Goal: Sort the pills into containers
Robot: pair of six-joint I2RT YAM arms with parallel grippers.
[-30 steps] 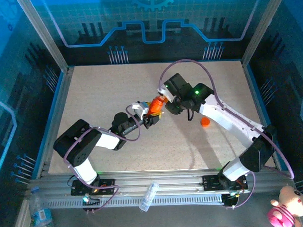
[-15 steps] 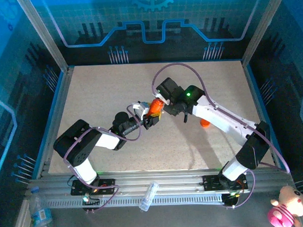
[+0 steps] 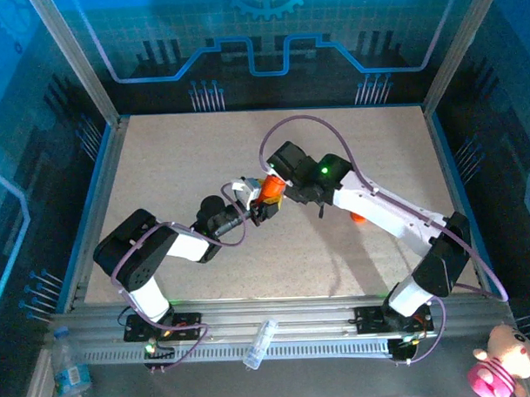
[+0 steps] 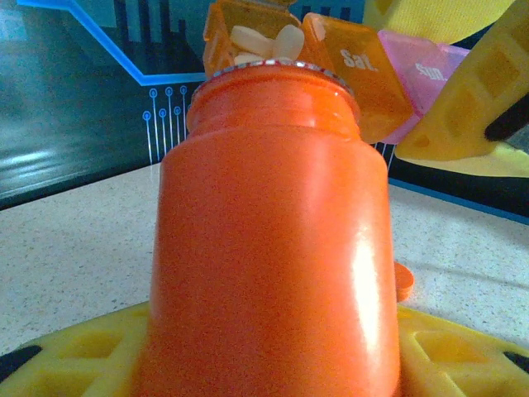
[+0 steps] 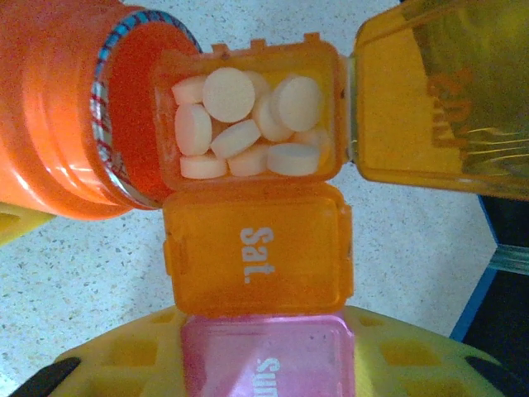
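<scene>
A speckled beige table [image 3: 185, 149] stands boxed in by glowing blue walls [image 3: 259, 42] printed with circuit lines. Aluminium posts [image 3: 73, 57] rise at the back corners. A slotted rail [image 3: 278, 330] runs along the near edge, and a pink plush toy [image 3: 506, 362] sits at its right end.

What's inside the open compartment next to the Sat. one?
A heap of pale round pills; any beneath, and the floor, are covered. The Sat. compartment is lidded, its contents hidden.

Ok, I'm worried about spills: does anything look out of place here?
Nothing looks spilled. An orange cap lies loose on the table beside the right arm, off its bottle; the open compartment of the pill box is heaped with pills.
</scene>
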